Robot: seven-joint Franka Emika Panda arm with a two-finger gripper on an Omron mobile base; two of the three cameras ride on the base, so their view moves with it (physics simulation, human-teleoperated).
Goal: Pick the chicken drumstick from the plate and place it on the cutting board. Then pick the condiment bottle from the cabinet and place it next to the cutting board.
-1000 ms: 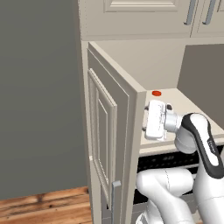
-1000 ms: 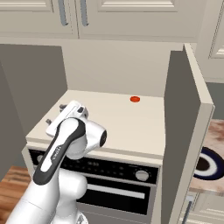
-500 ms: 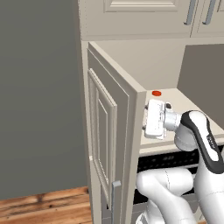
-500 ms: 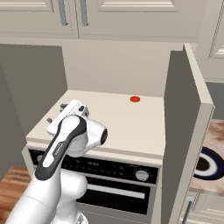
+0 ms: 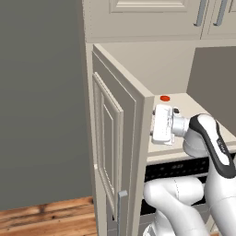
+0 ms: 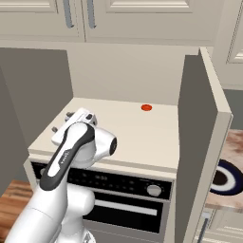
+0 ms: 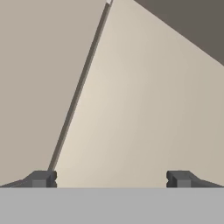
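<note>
The cabinet (image 6: pixel 137 128) stands open, and its plain cream shelf bears a small red disc (image 6: pixel 146 107). My gripper (image 6: pixel 62 121) is over the shelf's left front part and points left toward the side wall. In the hand view the gripper (image 7: pixel 111 178) is open with nothing between its fingertips (image 7: pixel 41 178), facing bare cream panels. In the left base view the open door (image 5: pixel 115 138) hides the fingers. The plate (image 6: pixel 223 178) shows at the far right, partly cut off. The chicken drumstick, the cutting board and the condiment bottle are out of view.
The cabinet's right door (image 6: pixel 199 142) stands open between the shelf and the pink-brown countertop (image 6: pixel 235 142). A dark oven panel with a knob (image 6: pixel 153 190) sits under the shelf. Upper cabinets with paired handles (image 6: pixel 78 14) hang above.
The hand has crept very slightly deeper into the cabinet. The jaws have stayed open.
</note>
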